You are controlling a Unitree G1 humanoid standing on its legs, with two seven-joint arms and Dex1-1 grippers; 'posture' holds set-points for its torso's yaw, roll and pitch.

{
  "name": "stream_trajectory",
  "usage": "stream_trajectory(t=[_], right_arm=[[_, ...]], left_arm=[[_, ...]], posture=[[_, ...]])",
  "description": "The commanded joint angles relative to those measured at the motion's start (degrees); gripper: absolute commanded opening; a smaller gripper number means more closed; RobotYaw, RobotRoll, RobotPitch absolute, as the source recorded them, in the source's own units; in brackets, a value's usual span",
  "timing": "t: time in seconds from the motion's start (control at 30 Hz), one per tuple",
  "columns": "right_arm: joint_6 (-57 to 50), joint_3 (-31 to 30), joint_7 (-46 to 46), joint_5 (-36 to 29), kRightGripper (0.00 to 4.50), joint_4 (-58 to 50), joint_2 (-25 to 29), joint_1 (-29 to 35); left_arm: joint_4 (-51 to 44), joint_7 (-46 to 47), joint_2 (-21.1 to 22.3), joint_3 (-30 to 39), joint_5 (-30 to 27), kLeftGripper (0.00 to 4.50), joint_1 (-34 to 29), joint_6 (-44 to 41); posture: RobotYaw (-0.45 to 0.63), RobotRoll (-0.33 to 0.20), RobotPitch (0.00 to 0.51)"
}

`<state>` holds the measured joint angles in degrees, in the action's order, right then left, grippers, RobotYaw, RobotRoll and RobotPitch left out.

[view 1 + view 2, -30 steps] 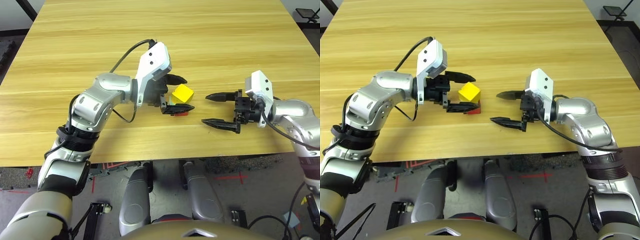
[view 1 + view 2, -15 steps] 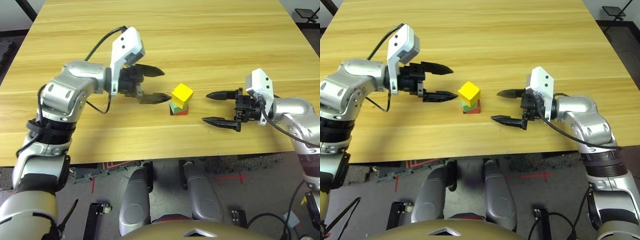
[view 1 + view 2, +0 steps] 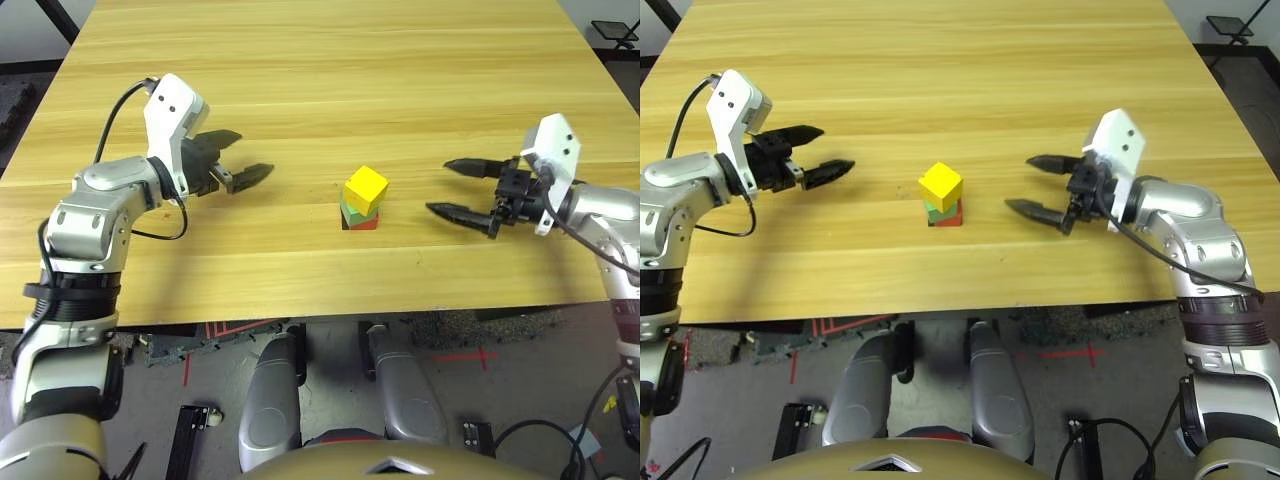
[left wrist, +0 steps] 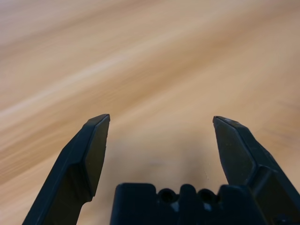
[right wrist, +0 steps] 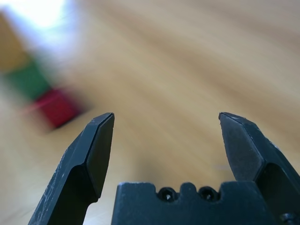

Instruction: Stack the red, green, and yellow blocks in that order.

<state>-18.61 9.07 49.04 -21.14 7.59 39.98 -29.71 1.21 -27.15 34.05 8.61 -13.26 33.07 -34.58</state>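
**Stack of three blocks seen standing, both grippers empty**

A single stack is seen near the middle of the table (image 3: 300, 60), toward its near edge. The red block (image 3: 362, 223) is placed at the bottom, touching the wood; the green block (image 3: 352, 209) is set on it, and the yellow block (image 3: 366, 187) is carried on top, turned a little askew against the two below. The order asked for is thus matched, and the stacking is judged complete; nothing appears to be left except keeping the arms clear of the stack.

Three blocks are counted, one of each colour, and one stack. Two grippers are counted. The left gripper (image 3: 243, 166) is held well apart from the stack on its left side, its fingers spread wide with nothing between them. The right gripper (image 3: 456, 187) is held on the other side, also apart from the blocks, its fingers likewise spread wide and empty, pointed toward the stack.
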Motion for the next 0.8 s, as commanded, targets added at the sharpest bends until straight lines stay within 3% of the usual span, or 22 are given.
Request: stream_trajectory(t=[0.03,0.37,0.8], right_arm=[[2.7,5.1,-10.9,2.6,4.5,4.5,-2.5,-0.6],[9.5,14.0,-28.6,5.5,4.5,10.9,-4.4,-0.9],[13.2,18.1,-35.9,6.1,4.5,9.6,-5.4,5.7]], left_arm=[[0.5,10.0,-2.7,3.9,3.9,4.47,-2.4,3.3],[-1.5,26.3,-7.0,4.8,13.9,4.47,-6.6,10.0],[-7.0,27.3,-14.2,1.2,14.4,4.47,-13.0,10.0]], posture=[[0.21,0.043,0.205],[0.16,0.045,0.24],[0.11,0.021,0.276]])
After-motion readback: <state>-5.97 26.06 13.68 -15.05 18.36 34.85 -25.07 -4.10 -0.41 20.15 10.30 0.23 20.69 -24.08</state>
